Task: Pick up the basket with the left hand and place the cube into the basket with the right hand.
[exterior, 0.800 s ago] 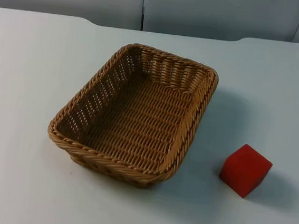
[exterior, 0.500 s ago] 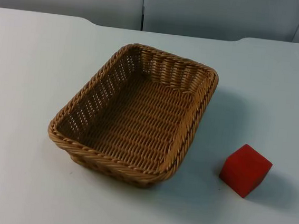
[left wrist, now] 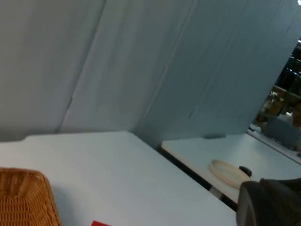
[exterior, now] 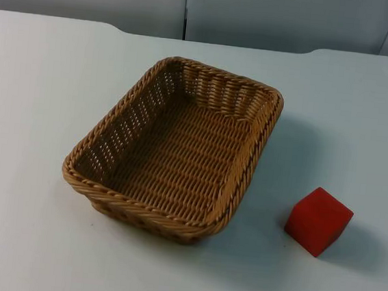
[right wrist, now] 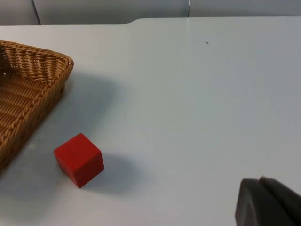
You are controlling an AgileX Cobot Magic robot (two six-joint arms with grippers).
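Counter (exterior: pixel 40 103): white, matte, backed by a grey partition wall (exterior: pixel 275 16).

Wicker basket (exterior: pixel 173 147) sits mid-counter, empty.

Red cube (exterior: pixel 318 221) rests apart from it, toward the right edge.

Left arm is moving, right arm waits; can't tell either gripper's finger state.

Risks, as I judge them: left fingers slip off the woven rim and the basket tilts. The cube sits skewed, so a corner pinch could squirt it out.

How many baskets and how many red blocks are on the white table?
Woven basket: 1
Red cube: 1
Total: 2 things on the table
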